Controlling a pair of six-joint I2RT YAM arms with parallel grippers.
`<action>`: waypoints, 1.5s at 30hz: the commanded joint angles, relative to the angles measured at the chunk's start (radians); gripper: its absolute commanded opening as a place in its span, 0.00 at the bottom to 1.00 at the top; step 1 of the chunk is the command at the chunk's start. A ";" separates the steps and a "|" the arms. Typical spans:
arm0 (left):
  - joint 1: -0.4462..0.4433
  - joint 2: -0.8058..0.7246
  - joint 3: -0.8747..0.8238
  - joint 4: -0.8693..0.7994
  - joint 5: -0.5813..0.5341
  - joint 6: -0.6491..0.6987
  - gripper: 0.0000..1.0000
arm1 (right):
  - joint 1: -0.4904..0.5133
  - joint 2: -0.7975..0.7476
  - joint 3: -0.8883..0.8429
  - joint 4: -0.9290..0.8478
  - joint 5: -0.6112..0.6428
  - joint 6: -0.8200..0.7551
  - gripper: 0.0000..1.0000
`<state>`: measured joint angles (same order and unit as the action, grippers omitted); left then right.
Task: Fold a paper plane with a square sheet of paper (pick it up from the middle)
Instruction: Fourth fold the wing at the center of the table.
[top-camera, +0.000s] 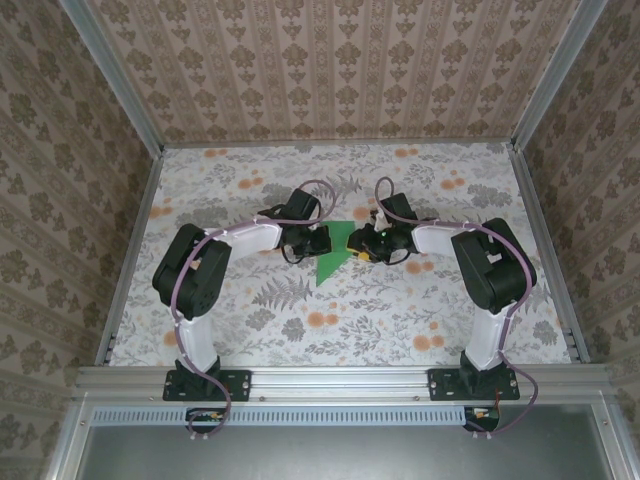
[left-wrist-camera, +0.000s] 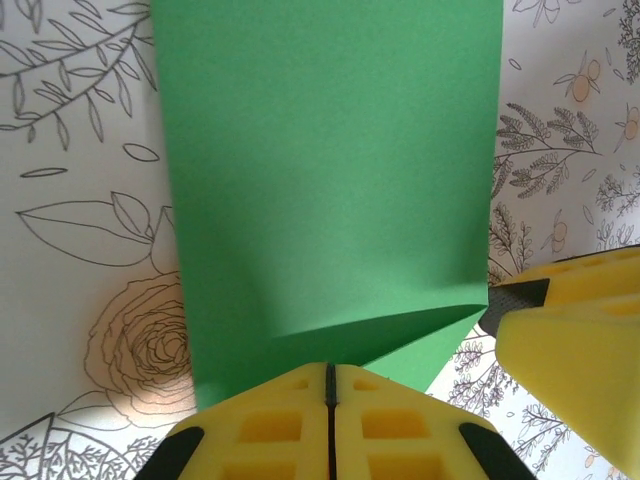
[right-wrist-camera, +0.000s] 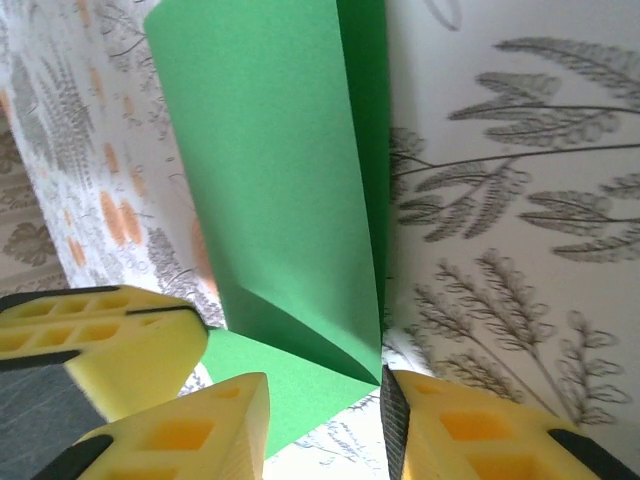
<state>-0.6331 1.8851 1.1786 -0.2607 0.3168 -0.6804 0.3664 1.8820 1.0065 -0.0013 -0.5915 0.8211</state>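
**Paper pinched at mid-bench, two end effectors crowding one edge**

The left end effector is clamped tight on the near edge of the paper. The paper is a green sheet folded over on itself, at the middle of the bench. The right end effector is partly open, its fingers apart with a folded corner between them, not pressed on it. The two sit just beside each other, and a yellow finger of each intrudes into the other's wrist view. Floral print covers the bench. Patterned walls and a metal frame enclose it.
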 joint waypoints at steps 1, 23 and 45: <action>0.010 0.020 -0.010 -0.008 0.002 -0.013 0.08 | 0.008 0.003 -0.006 0.031 -0.043 -0.007 0.36; 0.004 -0.119 -0.120 0.016 -0.022 0.004 0.08 | 0.014 0.007 -0.002 0.009 0.000 0.002 0.42; 0.028 -0.083 -0.137 0.006 -0.040 -0.013 0.06 | 0.033 0.051 0.010 0.109 -0.100 0.033 0.38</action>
<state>-0.6132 1.7870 1.0519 -0.2394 0.2867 -0.6811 0.3912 1.9087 1.0061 0.0525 -0.6281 0.8360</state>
